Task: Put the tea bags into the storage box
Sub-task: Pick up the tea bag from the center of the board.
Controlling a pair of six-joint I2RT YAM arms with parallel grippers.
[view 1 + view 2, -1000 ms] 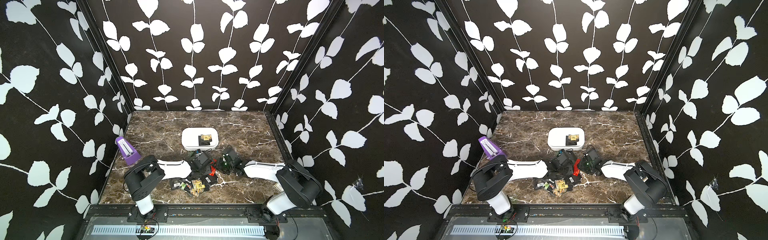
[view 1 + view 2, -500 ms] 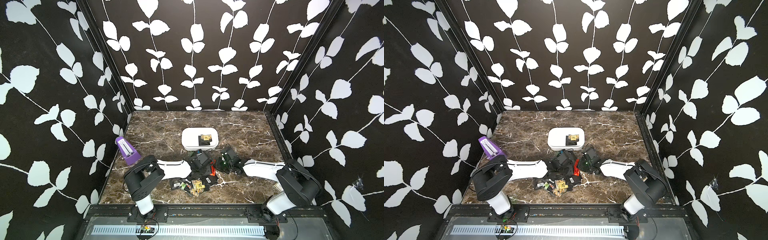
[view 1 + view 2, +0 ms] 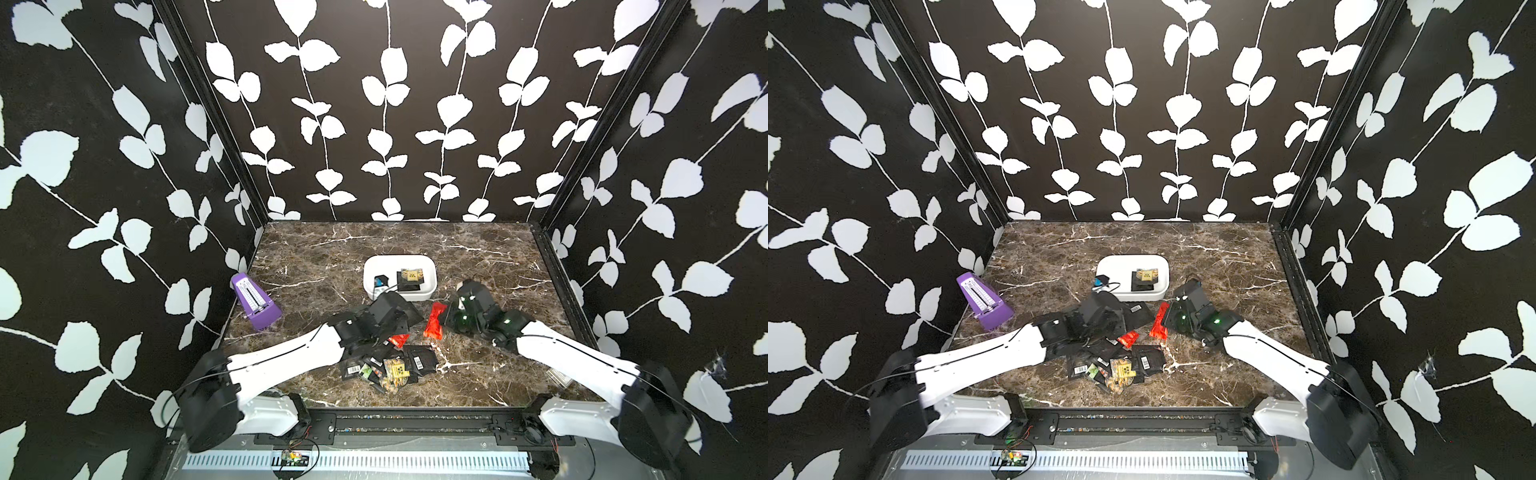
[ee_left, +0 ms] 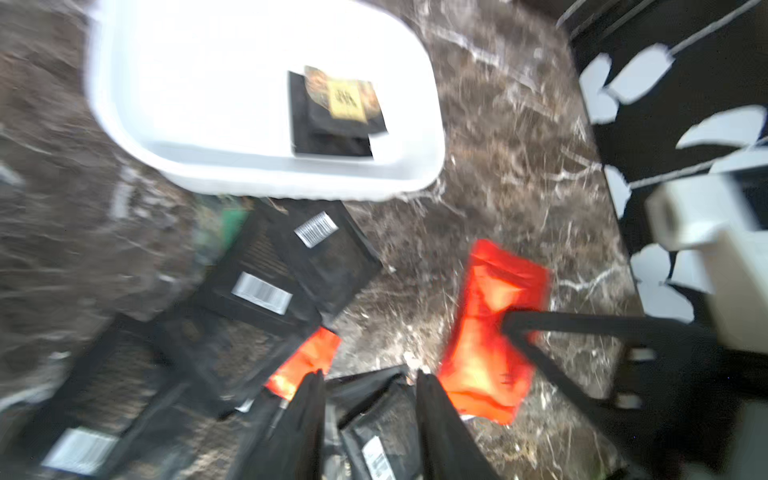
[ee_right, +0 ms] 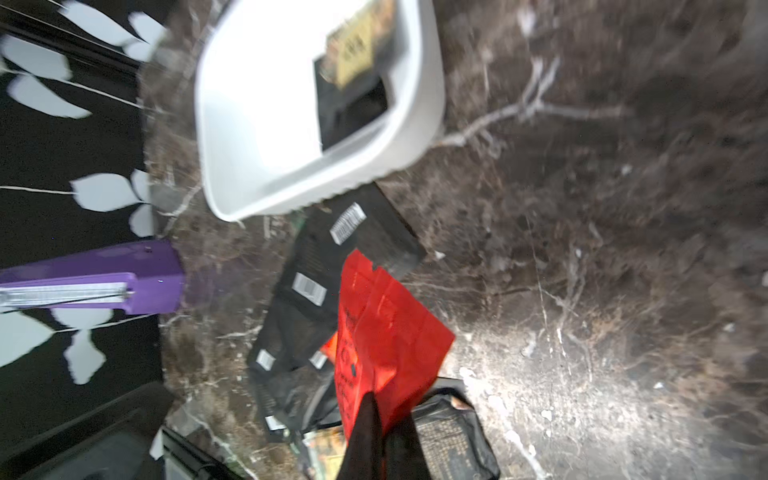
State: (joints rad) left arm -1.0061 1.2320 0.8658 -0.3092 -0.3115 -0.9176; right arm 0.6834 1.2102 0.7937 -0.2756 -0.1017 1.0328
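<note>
Purple metronome (image 3: 257, 305) stands at left edge of table (image 3: 478, 249). Left hand (image 4: 370, 376) moves high over heap of tea bags (image 3: 390, 365), fingers apart, released, black tea bag seen below gap. Heap lies at front middle, mostly black. Storage box (image 3: 399, 259) stands just behind heap. Inside it, yellow-labelled tea bag (image 3: 410, 276) lies on top of black ones. Right of heap, red tea bag (image 3: 434, 320) held upright, pinched at one edge by right hand (image 5: 374, 399), clenched on it.

Both top views sharp, bright, evenly lit from overhead, slight fisheye bowing at edges. Both wrist views motion-blurred; storage box (image 4: 187, 83) blown-out white at 11 o'clock, glare on desk (image 5: 519, 374) at 5 o'clock.
</note>
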